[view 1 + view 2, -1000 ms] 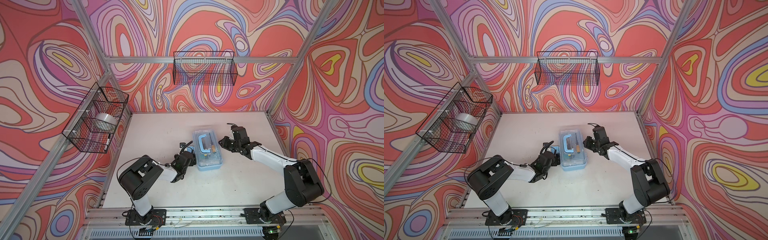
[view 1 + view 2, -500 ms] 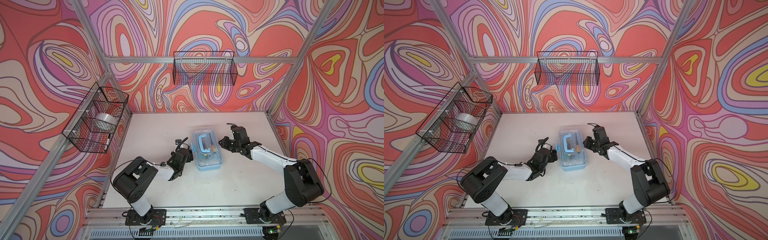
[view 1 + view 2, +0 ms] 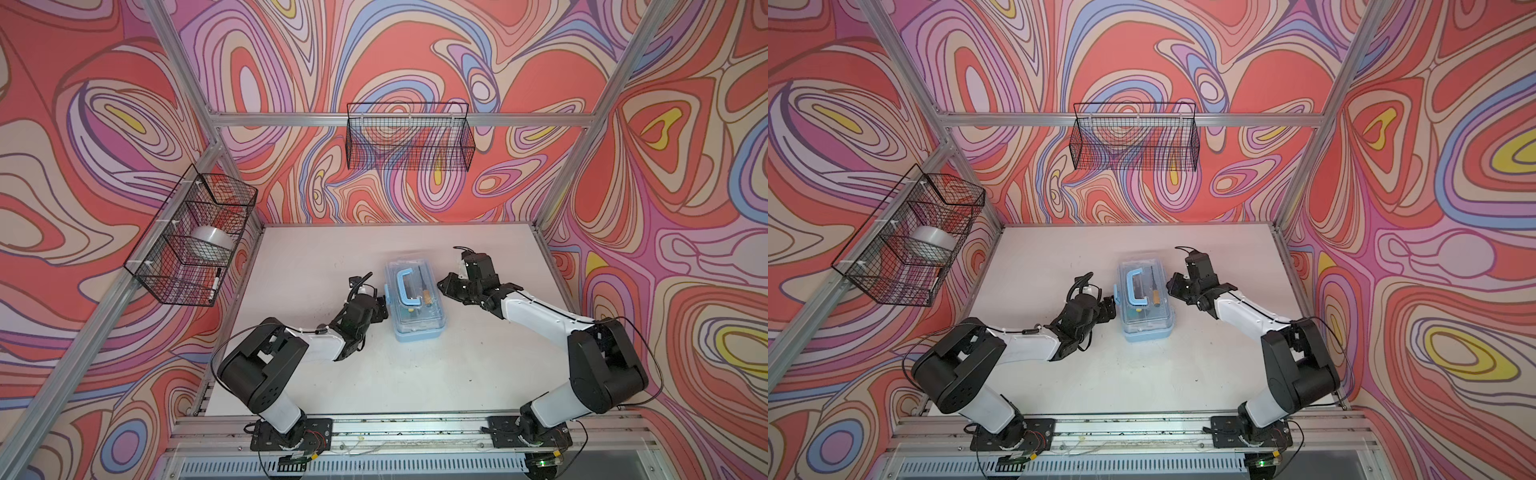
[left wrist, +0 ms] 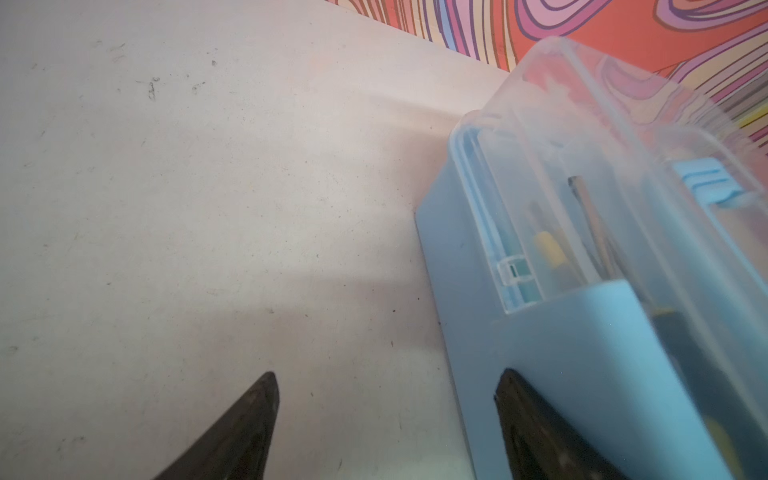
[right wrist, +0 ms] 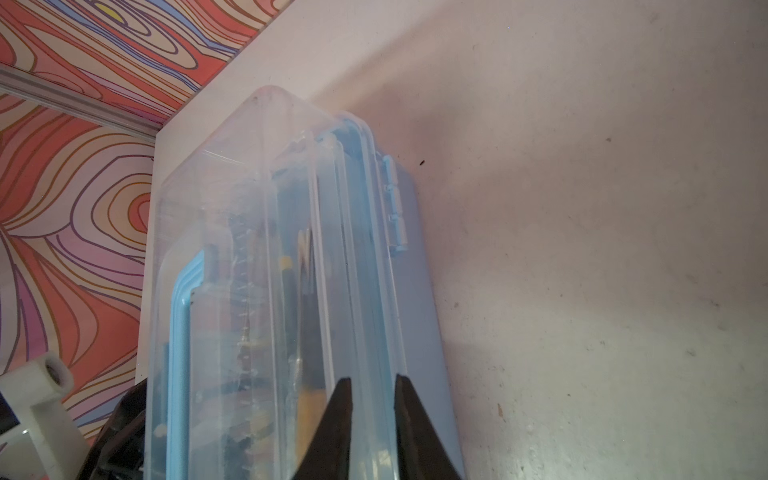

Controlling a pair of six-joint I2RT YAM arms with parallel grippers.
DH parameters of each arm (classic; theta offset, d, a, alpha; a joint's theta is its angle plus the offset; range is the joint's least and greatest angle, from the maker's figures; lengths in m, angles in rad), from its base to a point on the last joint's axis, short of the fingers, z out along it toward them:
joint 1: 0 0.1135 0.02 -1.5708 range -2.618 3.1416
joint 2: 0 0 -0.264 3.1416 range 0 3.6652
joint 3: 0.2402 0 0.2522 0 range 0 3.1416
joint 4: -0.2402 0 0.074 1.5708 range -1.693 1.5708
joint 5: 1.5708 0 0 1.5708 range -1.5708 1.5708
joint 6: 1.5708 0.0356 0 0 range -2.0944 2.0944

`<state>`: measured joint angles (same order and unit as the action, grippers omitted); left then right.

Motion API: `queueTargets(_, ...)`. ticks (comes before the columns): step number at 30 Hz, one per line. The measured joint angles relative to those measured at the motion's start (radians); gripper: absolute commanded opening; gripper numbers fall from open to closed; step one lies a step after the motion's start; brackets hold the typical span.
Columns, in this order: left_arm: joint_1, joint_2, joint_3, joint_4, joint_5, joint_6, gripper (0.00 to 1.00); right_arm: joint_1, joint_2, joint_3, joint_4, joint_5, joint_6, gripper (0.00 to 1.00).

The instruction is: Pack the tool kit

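Observation:
The tool kit (image 3: 417,320) (image 3: 1145,320) is a light-blue box that sits mid-table with its clear lid down and its blue handle (image 3: 406,286) on top. Tools show through the lid, among them a yellow-handled screwdriver (image 3: 426,296). My left gripper (image 3: 379,308) (image 3: 1111,309) (image 4: 386,374) is open beside the box's left side, one fingertip in front of the blue wall (image 4: 540,353), the other over bare table. My right gripper (image 3: 444,286) (image 3: 1172,285) (image 5: 370,380) is at the box's right side, open just a little.
A black wire basket (image 3: 183,266) on the left wall holds a tape roll (image 3: 210,241) and a marker. Another wire basket (image 3: 409,143) hangs on the back wall. Aluminium frame posts and a front rail (image 3: 395,424) bound the white table (image 3: 299,257).
My left arm has risen a little, and its gripper stands slightly off the box's left side. The right arm and the box have not moved.

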<state>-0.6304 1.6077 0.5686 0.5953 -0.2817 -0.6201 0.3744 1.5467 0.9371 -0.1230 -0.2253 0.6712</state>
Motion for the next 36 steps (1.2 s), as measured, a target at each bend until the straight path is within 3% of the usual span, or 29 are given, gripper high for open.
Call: queueTargets(36, 0.010, -0.078, -0.004, -0.031, 0.067, -0.103, 0.75, 0.000, 0.000, -0.010, 0.015, -0.001, 0.005, 0.20)
